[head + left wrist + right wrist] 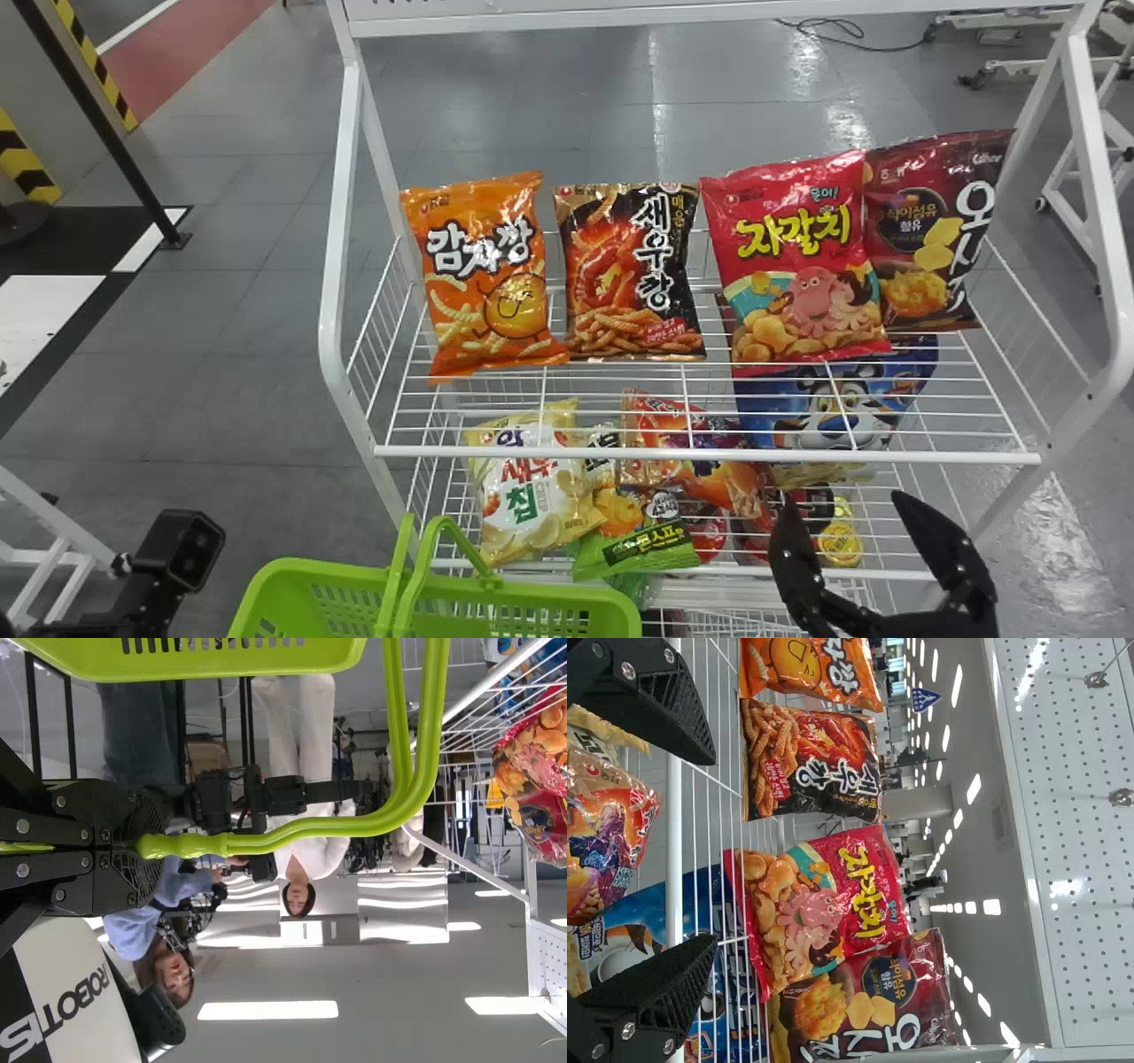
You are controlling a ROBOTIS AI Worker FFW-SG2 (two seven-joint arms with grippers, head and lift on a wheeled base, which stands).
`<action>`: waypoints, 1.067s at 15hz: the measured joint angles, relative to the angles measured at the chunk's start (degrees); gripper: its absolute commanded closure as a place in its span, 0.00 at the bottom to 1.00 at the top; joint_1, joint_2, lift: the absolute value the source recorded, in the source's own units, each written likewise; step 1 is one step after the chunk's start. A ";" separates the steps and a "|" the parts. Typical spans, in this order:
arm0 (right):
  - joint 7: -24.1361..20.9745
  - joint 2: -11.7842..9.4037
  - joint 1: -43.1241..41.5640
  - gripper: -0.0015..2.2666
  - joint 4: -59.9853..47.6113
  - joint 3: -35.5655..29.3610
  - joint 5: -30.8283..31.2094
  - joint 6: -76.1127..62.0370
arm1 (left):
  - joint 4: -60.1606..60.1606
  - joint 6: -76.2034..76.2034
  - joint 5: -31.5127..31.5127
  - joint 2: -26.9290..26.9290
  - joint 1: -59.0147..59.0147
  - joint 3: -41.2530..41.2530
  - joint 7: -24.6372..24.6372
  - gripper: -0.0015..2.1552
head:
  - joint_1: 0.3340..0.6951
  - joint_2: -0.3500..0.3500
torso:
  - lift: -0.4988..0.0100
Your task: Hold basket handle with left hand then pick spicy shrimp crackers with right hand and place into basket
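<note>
In the head view the spicy shrimp crackers (pixel 631 275), a black and orange bag, stand upright on the upper wire shelf. My right gripper (pixel 846 503) is open below and right of them, in front of the shelf. The right wrist view has that gripper (pixel 707 850) with its fingers wide apart and the shrimp crackers (pixel 811 762) beyond them. The green basket (pixel 532 602) stands low in front of the rack, its handle (pixel 403 585) raised. In the left wrist view my left gripper (pixel 137 847) is shut on the handle (pixel 292 835).
An orange bag (pixel 492 283) stands left of the crackers, a red bag (pixel 802 266) and a dark red bag (pixel 926 239) to the right. The upper shelf's front bar (pixel 709 456) runs across; more snacks lie below. A black device (pixel 182 549) is at lower left.
</note>
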 measured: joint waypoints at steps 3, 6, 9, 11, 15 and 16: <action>-0.01 0.06 0.06 0.04 0.00 -0.01 -0.16 -0.02 | -0.19 0.00 0.00 -0.04 -0.06 -0.14 -0.02 0.99 | 1.00 0.64 | 0.97; -0.01 0.14 0.07 0.03 0.00 0.03 -0.28 -0.12 | -0.26 0.00 0.00 -0.17 -0.06 -0.30 -0.02 0.99 | 1.00 0.63 | 0.97; 0.07 0.19 0.05 0.02 0.01 0.03 -0.55 -0.13 | -0.26 0.00 0.00 -0.19 -0.06 -0.43 0.10 0.99 | 1.00 0.63 | 0.97; 0.07 0.21 -0.26 0.02 -0.06 0.06 -0.56 0.23 | -0.26 0.00 0.00 -0.19 -0.06 -0.59 0.14 0.99 | 1.00 0.63 | 0.97; -0.03 0.88 -3.68 0.02 -0.51 1.18 -0.56 5.32 | -0.47 0.00 0.00 -0.15 -0.14 -0.95 0.13 0.99 | 1.00 0.66 | 0.97; -0.18 1.10 -5.17 0.02 -0.53 1.66 -0.52 7.85 | -0.61 0.00 0.00 -0.18 -0.09 -0.98 0.10 0.99 | 1.00 0.67 | 0.97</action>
